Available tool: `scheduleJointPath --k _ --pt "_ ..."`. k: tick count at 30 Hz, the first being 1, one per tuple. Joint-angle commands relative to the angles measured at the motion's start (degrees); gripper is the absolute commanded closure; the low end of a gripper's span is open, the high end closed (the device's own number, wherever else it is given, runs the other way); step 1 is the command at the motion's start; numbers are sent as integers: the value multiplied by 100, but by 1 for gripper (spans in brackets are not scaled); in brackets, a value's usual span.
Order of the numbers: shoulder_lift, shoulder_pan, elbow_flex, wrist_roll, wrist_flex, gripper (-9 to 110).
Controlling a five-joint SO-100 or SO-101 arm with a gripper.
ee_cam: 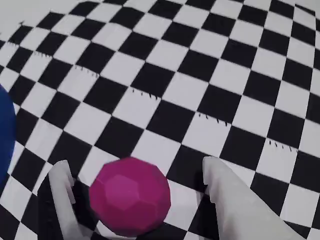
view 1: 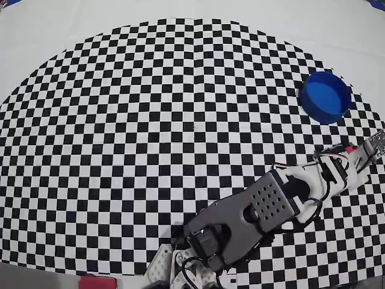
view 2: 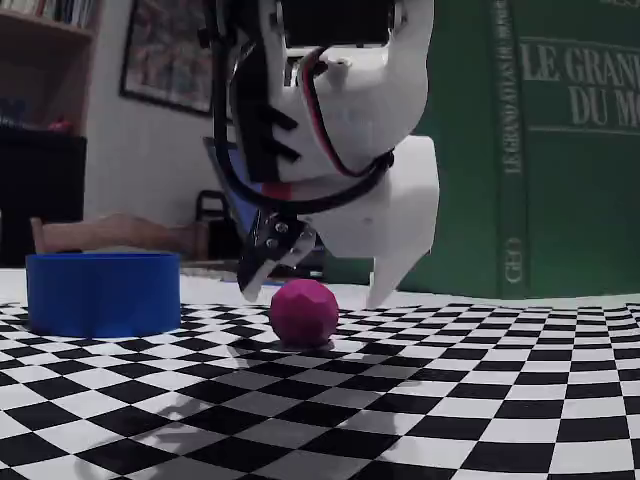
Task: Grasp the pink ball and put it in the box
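Probably the pink ball [ee_cam: 130, 196] is light, hard and rolls easily; the gripper [ee_cam: 137, 172] stands half open around its middle, not touching.

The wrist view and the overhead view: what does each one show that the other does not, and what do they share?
Only the wrist view shows the pink ball, lying on the cloth between the two fingers of the open hand, with a gap on each side. Only the overhead view shows the whole arm and the full round blue box, empty. Both show the checkered cloth and some of the box.
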Motion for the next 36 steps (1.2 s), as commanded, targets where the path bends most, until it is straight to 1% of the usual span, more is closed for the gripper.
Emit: scheduleJointPath --k 1,15,36 --pt "44 0 -290 9 18 71" --pt "-220 -88 -545 26 18 71" --pt "-308 -167 -431 35 18 71"
